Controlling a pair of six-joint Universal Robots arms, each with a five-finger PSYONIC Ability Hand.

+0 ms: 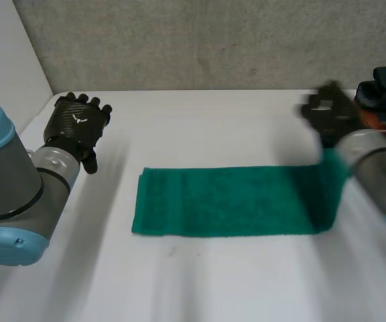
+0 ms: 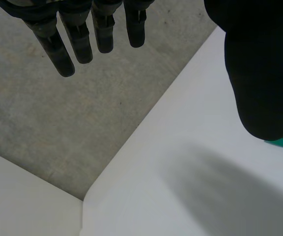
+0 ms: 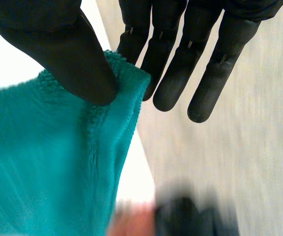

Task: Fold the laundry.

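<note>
The white table (image 1: 200,282) is sitting before a grey wall, the green towel (image 1: 226,201) lying across its middle. My right hand (image 1: 330,114) is pinching the towel's right end between thumb and fingers, holding it raised off the table. My left hand (image 1: 79,124) is hovering relaxed and empty at the far left.

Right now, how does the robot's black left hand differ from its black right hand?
The left hand is open, fingers straight, holding nothing; the right hand pinches the green terry towel between thumb and fingers. The left hand is apart from the towel, near the far corner of the white table; the right hand holds the towel's end raised off it. Both are black, on grey arms.
</note>
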